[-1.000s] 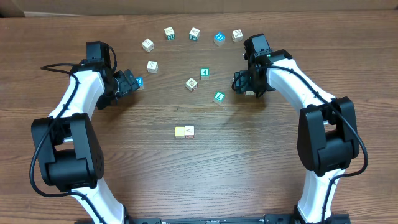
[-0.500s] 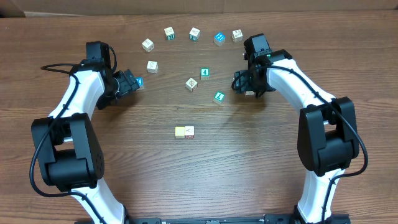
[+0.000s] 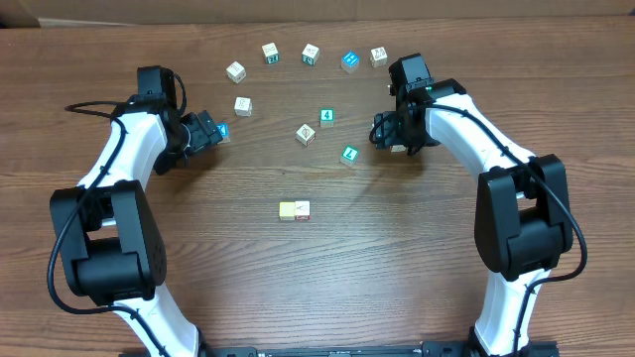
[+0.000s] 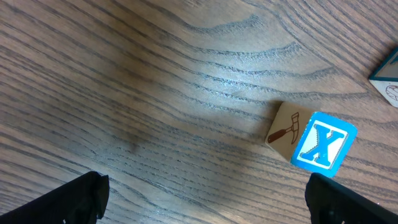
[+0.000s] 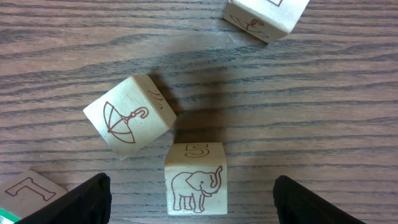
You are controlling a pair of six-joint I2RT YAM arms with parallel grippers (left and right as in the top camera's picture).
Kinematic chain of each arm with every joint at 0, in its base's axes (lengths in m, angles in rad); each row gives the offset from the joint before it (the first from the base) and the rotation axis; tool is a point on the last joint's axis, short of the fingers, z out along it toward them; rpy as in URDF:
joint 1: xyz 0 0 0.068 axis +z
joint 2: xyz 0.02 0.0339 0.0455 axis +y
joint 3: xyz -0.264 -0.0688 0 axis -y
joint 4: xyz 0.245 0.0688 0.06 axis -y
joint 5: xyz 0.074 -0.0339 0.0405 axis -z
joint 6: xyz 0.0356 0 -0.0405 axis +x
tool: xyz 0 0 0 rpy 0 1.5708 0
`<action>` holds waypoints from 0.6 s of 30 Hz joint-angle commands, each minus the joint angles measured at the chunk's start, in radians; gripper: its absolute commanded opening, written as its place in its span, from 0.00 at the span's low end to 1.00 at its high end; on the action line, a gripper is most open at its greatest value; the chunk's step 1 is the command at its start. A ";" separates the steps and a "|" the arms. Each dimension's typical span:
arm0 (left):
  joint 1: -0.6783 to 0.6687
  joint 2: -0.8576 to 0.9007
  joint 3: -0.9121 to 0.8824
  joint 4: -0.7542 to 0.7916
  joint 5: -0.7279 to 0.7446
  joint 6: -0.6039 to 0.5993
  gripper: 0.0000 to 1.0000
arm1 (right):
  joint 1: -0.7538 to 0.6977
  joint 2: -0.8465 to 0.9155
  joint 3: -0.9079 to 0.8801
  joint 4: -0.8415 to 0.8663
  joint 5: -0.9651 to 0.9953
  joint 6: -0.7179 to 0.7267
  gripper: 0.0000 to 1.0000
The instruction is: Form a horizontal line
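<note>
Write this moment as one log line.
left gripper open, blue X cube ahead | right gripper open, flanking elephant cube | row: two cubes

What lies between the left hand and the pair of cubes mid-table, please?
Nothing: overhead, only bare table separates the left hand from the cube pair.

Place: a robotics lab bench, not a home or shop.
Surface: bare wood-grain table [image 3: 317, 297], filling the view.
Machinery: left arm [image 3: 129, 149] based at 7 o'clock, right arm [image 3: 476, 129] at 5 o'clock, both white and black.
Wiring: loose black cable [image 3: 89, 107] at 9 o'clock.
Test pieces: wooden picture cubes [image 3: 306, 133] scattered toward 12 o'clock.
Backdrop: plain tan board [image 3: 298, 8] along 12 o'clock.
</note>
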 commanded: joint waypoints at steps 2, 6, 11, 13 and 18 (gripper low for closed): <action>-0.006 0.011 0.016 0.004 -0.006 0.001 1.00 | -0.002 0.003 0.011 0.006 -0.004 0.003 0.81; -0.006 0.011 0.016 0.004 -0.007 0.001 0.99 | -0.002 0.003 0.011 0.006 -0.004 0.003 0.81; -0.006 0.011 0.016 0.003 -0.007 0.001 1.00 | -0.002 0.003 0.011 0.005 -0.004 0.003 0.79; -0.006 0.011 0.016 0.004 -0.007 0.001 1.00 | -0.002 0.003 0.011 0.005 -0.004 0.003 0.77; -0.006 0.011 0.016 0.004 -0.007 0.001 1.00 | -0.002 0.003 0.011 -0.009 -0.004 0.003 0.75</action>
